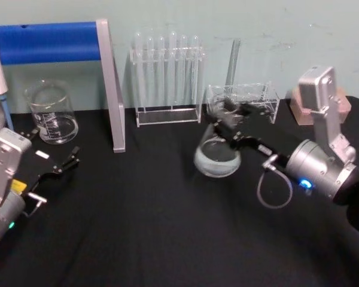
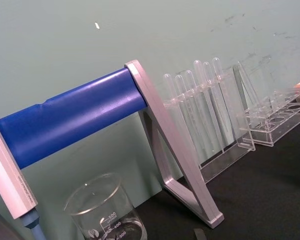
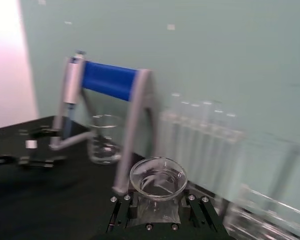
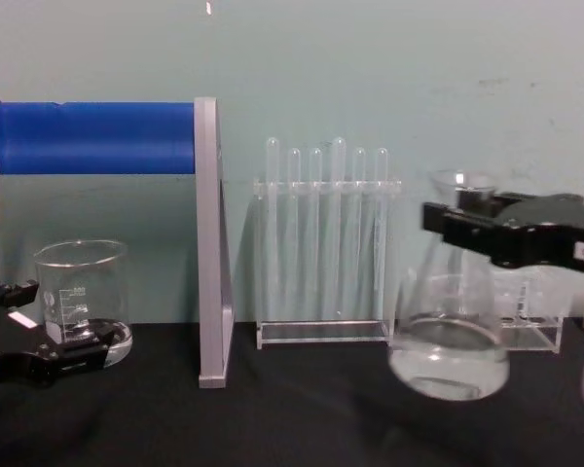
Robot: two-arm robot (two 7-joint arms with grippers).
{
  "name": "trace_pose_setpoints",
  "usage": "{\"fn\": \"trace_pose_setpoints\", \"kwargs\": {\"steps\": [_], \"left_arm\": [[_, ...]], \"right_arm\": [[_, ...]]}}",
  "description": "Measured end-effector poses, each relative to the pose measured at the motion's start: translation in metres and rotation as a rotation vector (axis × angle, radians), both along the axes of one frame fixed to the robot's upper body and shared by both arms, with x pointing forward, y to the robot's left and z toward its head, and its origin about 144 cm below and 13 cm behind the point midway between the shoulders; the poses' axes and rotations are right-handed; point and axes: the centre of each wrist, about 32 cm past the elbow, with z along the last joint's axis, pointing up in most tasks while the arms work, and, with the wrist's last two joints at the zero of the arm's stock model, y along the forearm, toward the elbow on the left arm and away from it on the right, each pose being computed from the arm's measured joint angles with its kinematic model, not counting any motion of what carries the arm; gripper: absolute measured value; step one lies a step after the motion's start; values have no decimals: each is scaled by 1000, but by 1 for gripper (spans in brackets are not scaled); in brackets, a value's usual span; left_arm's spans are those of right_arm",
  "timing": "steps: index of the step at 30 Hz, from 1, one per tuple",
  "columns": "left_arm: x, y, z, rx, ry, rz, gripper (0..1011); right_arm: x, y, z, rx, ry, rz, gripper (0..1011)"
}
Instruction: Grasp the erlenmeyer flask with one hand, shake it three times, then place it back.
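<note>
At eight o'clock on the table (image 1: 155, 233), the left gripper (image 1: 55, 149) rests, fingers spread wide. Farther, at two o'clock, the right gripper (image 1: 230, 125) clamps its fingers on the neck of the erlenmeyer flask (image 1: 216, 156), which is held off the table before a clear rack (image 1: 251, 95).

The black table (image 1: 155, 239) bears a beaker (image 1: 51, 113), a blue-barred stand (image 1: 48, 42), a test-tube rack (image 1: 167, 81) and another clear rack (image 1: 266, 98).

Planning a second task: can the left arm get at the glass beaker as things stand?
Probably yes. The left gripper sits open just in front of the beaker, with nothing between them. The blue-barred stand is off to one side, and the right gripper holds the erlenmeyer flask well away.
</note>
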Motion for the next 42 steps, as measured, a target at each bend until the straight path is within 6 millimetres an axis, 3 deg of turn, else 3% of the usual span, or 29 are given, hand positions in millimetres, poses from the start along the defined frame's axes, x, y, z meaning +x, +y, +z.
{"fn": "trace_pose_setpoints", "kwargs": {"steps": [12, 19, 26, 42], "left_arm": [[0, 0, 0, 0, 0, 0, 1001], [0, 0, 0, 0, 0, 0, 1001], [0, 0, 0, 0, 0, 0, 1001], [0, 0, 0, 0, 0, 0, 1001]], "right_arm": [[14, -36, -1, -17, -11, -203, 456], [14, -41, 0, -15, -15, -230, 456], [10, -33, 1, 0, -20, -186, 456], [-13, 21, 2, 30, 7, 134, 456]]}}
